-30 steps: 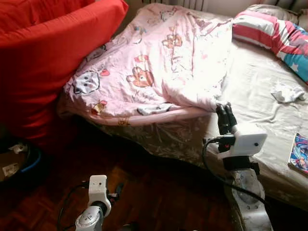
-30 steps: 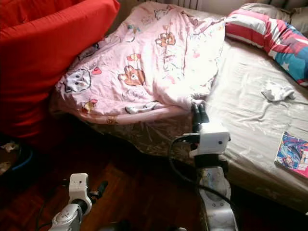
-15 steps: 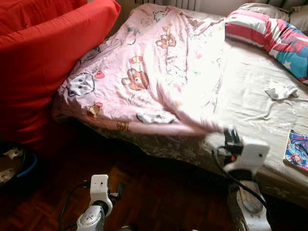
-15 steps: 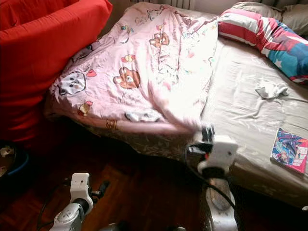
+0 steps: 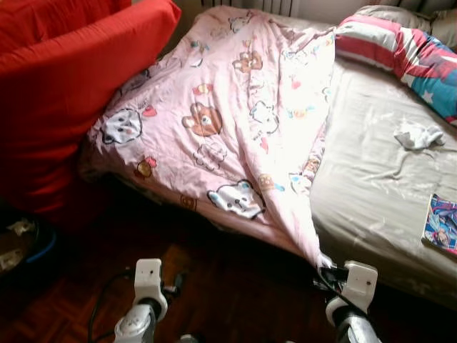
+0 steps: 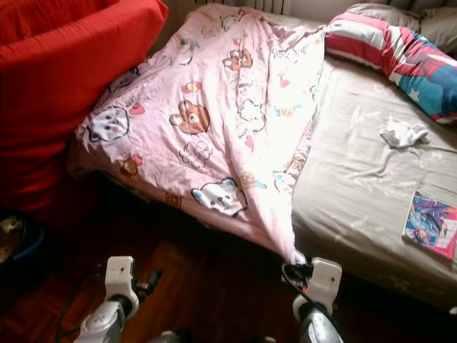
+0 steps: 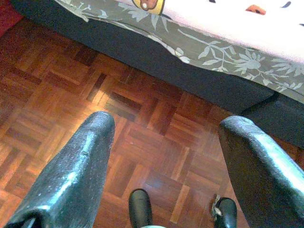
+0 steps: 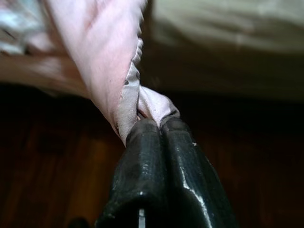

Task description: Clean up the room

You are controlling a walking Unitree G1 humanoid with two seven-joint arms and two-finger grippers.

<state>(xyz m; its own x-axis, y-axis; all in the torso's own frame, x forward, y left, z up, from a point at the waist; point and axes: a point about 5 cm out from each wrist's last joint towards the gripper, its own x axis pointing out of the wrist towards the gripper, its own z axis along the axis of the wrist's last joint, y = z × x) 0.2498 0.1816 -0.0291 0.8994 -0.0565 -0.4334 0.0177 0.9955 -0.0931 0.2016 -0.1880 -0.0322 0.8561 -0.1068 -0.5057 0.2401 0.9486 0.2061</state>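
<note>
head views downward, sharing bed [image 5: 371, 179]

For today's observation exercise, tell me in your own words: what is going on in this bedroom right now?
A humanoid robot stands at the foot of a bed. Its right gripper is shut on a corner of the pink cartoon-print duvet, which stretches in a taut fold down over the bed's edge above the wooden floor. The left gripper hangs open over the floor, holding nothing. A white sock and a magazine lie on the bare sheet.
</note>
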